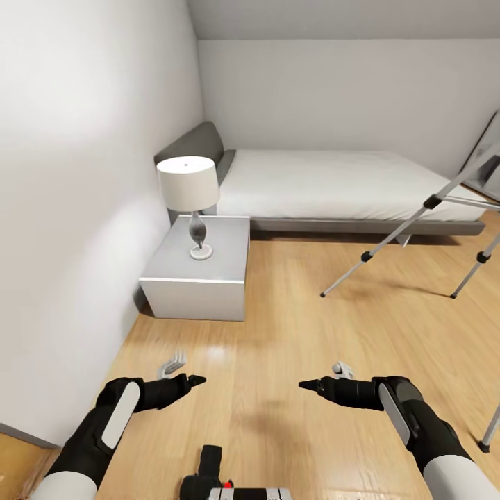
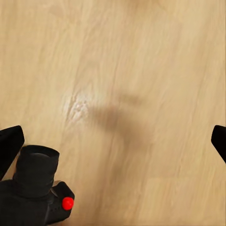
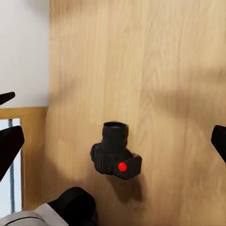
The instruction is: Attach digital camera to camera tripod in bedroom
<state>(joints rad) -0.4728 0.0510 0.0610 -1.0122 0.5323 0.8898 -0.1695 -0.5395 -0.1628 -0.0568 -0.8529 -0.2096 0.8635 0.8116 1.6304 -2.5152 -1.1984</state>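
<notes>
The digital camera (image 1: 207, 471) lies on the wood floor at the head view's bottom edge, between my two arms; it is black with a red button. It also shows in the left wrist view (image 2: 37, 188) and the right wrist view (image 3: 115, 155). My left gripper (image 1: 189, 380) and right gripper (image 1: 310, 384) hover above the floor, pointing toward each other, both open and empty. The fingers stand wide apart in each wrist view (image 2: 9, 143) (image 3: 9, 146). The camera tripod (image 1: 430, 203) stands at the right, its silver legs spread on the floor; its head is cut off by the frame.
A grey nightstand (image 1: 208, 278) with a white-shaded lamp (image 1: 188, 184) stands against the left wall. Behind it is the low grey bed (image 1: 333, 182) with its white mattress. One more tripod leg (image 1: 490, 429) comes down at the far right edge.
</notes>
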